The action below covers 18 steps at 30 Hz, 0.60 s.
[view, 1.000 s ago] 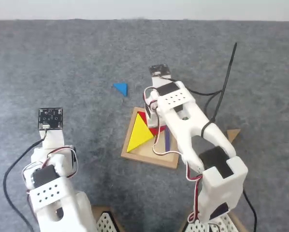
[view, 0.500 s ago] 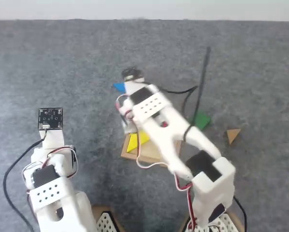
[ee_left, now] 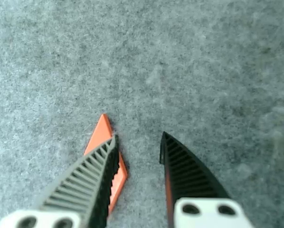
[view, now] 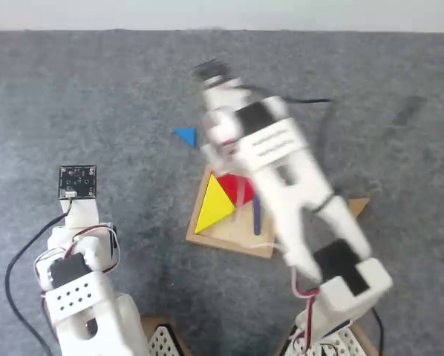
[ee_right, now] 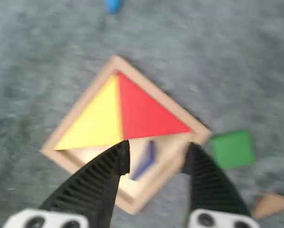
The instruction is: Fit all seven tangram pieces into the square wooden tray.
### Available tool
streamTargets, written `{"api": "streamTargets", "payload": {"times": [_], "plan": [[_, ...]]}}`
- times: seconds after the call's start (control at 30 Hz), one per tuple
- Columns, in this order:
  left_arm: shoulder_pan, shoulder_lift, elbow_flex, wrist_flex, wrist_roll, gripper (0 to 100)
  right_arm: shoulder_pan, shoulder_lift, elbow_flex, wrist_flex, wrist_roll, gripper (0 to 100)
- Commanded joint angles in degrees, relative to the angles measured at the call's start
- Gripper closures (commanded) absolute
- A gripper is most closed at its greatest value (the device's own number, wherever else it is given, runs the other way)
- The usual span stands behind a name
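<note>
Tray (ee_right: 78, 104) below your right pincer (ee_right: 156, 148) holds the yellow triangle (ee_right: 97, 123) and red triangle (ee_right: 144, 114) side by side. That pincer gapes wide and empty. Your left pincer (ee_left: 138, 140), also parted, hangs over an orange piece (ee_left: 101, 133) on the worktop (ee_left: 203, 57).

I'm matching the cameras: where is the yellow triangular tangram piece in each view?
High view: yellow triangular piece in the square wooden tray's left part.
Right wrist view: in the tray.
Left wrist view: faces an orange triangular piece elsewhere.
Shared landmark: adjoining red triangular piece.

High view looks down, sharing the tray (view: 229, 239) with the right wrist view; left wrist view hugs the carpet (ee_left: 203, 71)
</note>
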Motion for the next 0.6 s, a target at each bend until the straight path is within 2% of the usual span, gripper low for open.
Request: {"api": "streamTargets", "payload": {"times": [0.0,0.1,0.2,0.37,0.57], "plan": [[-0.09,-1.14,-0.40,0.09,-0.53,86,10.15,-5.32,-0.26,3.56,10.02,97.2],[-0.09,-1.14,-0.40,0.09,-0.53,86,14.20,-4.88,5.10,4.88,15.65,97.3],[-0.09,-1.14,-0.40,0.09,-0.53,86,14.20,-5.14,14.33,2.33,20.48,98.7],[-0.09,-1.14,-0.40,0.09,-0.53,86,7.96,-5.23,27.16,-9.54,19.08,98.6],[-0.09,-1.14,-0.40,0.09,-0.53,86,-3.21,-4.62,28.22,-13.67,13.19,98.5]]}}
